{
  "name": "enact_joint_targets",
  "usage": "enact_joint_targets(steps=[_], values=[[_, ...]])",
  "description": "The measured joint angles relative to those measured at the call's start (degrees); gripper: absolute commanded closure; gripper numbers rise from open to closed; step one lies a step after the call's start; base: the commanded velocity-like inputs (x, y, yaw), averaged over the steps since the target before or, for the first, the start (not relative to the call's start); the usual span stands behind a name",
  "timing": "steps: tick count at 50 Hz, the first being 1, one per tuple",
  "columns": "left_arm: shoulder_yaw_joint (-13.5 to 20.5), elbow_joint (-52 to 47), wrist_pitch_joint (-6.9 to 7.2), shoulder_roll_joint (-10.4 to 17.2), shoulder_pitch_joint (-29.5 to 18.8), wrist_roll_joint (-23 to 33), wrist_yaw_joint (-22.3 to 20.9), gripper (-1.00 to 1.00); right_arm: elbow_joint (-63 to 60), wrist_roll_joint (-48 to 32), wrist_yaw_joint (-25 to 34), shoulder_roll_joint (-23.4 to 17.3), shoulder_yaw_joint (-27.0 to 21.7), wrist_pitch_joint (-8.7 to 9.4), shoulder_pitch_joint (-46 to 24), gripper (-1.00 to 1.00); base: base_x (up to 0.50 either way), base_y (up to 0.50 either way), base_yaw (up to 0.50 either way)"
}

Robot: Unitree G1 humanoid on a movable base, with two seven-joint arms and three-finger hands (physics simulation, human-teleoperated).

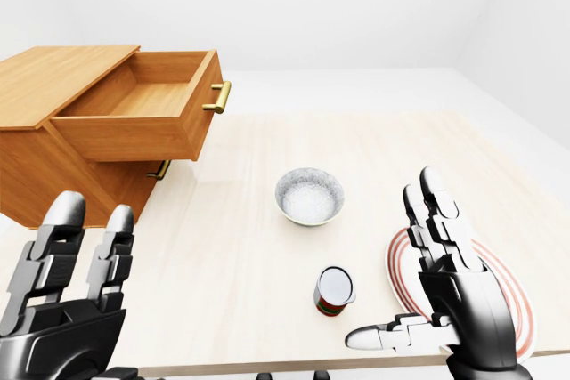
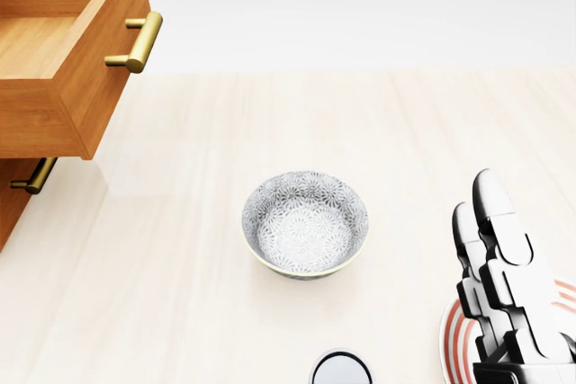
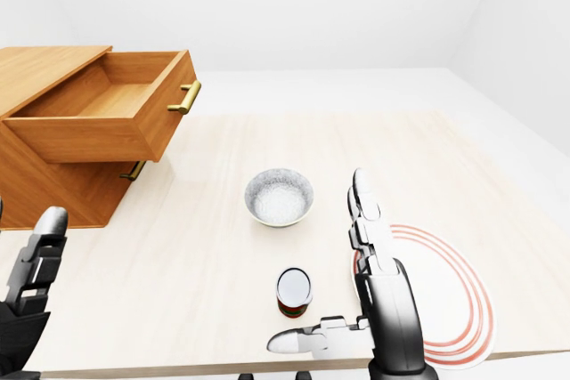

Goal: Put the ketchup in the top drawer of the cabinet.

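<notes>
A small round container [image 1: 334,291] with a pale top and a red and green side stands upright on the table, low in the left-eye view; I cannot read a label. It also shows in the right-eye view [image 3: 293,292]. The wooden cabinet [image 1: 53,171] stands at the upper left with its top drawer [image 1: 142,109] pulled out and nothing in it. My right hand [image 1: 401,264] is open just right of the container, thumb pointing at it, not touching. My left hand [image 1: 89,246] is open at the lower left, far from it.
A grey patterned bowl [image 1: 309,196] sits mid-table, above the container. A white plate with red rings [image 3: 445,282] lies under and right of my right hand. The lower drawer's brass handle [image 1: 160,170] shows below the open drawer. The table's near edge [image 1: 267,364] runs along the bottom.
</notes>
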Motion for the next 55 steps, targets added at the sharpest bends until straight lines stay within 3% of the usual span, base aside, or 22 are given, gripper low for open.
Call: enact_joint_targets(steps=[9, 21, 55], values=[[0.2, 0.0, -0.76, 0.4, 0.8, -0.8, 0.0, -1.0, 0.0, -0.3, 0.1, 0.3, -0.6, 0.19, 0.1, -1.0, 0.0, 0.0, 0.0], [-0.2, 0.0, -1.63, 0.6, 1.6, -1.0, -0.2, -1.0, 0.0, -2.5, 1.0, 1.3, -1.1, 0.14, 0.5, -1.0, 0.0, 0.5, 0.0], [0.5, 0.0, -0.55, 0.7, 0.8, -1.5, 0.1, -1.0, 0.0, -3.1, 1.1, 1.2, -0.7, 0.31, -0.1, -1.0, 0.0, 0.48, 0.0]])
